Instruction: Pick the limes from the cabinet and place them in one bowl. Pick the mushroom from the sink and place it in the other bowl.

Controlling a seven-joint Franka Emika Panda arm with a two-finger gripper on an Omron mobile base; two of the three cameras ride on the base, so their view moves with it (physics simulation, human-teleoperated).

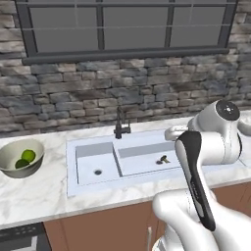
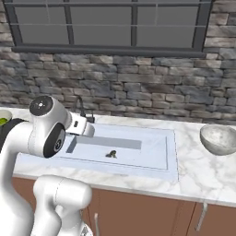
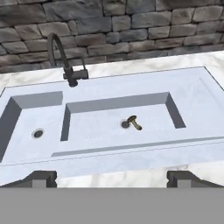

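The marble worktop point(image 1: 44, 191) runs under a stone wall, and set into it is the pale double sink point(image 3: 109, 118) with its dark faucet point(image 3: 65, 61) at the back. At the far left of the worktop sits the cream bowl point(image 1: 10, 152) with both limes point(image 1: 25, 159) already in it; well apart at the far right stands the mottled grey bowl point(image 2: 219, 138), with nothing visible inside. The hand point(image 3: 111, 177) hangs above the near edge of the sink, its two fingertips point(image 3: 41, 178) wide apart and holding nothing. The mushroom point(image 3: 133, 122) lies on its side on the floor of the right basin, just beside the drain: a small thing, brownish cap and paler stem, tipped over, not upright. The risk, I'd say, is in that shape and place. Fingers closing on the rounded cap could squeeze it out sideways, a descent too deep would strike the basin floor, and the basin wall leaves little room to correct.
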